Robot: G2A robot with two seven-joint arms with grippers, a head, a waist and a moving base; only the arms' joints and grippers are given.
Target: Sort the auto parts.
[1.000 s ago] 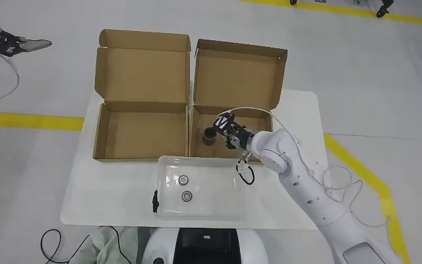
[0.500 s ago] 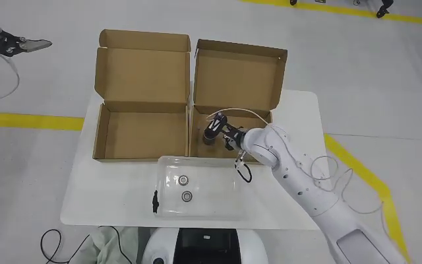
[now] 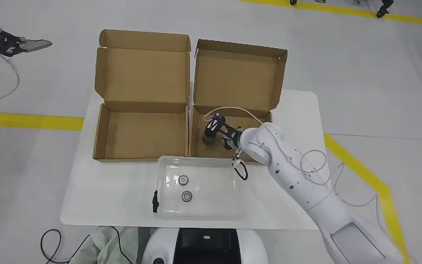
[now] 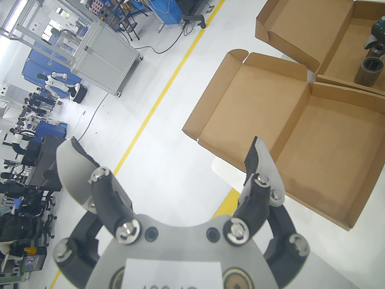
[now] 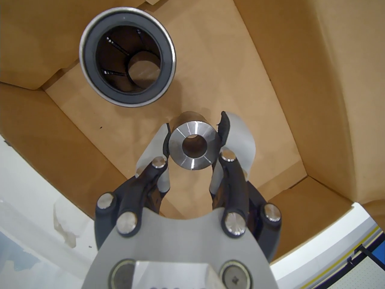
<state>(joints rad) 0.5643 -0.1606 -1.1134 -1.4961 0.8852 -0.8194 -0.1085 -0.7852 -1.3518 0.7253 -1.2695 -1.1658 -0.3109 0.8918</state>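
Pale grey floor (image 3: pixel 369 66), yellow line (image 3: pixel 39 121)

A silver metal bushing (image 5: pixel 194 145) and a dark grey cylindrical sleeve (image 5: pixel 126 64) with a silver rim show against a plain brown cardboard box (image 5: pixel 300 61). The table (image 3: pixel 297 132) is white; the floor stripe (image 3: pixel 39 121) at its nine o'clock, yellow.

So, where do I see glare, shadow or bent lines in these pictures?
Right wrist view: the steel bushing in the right gripper shows bright streaks on its face, and the black sleeve casts a soft shadow on the box floor. Left wrist view: the yellow floor line curves slightly, and the far windows are washed out.
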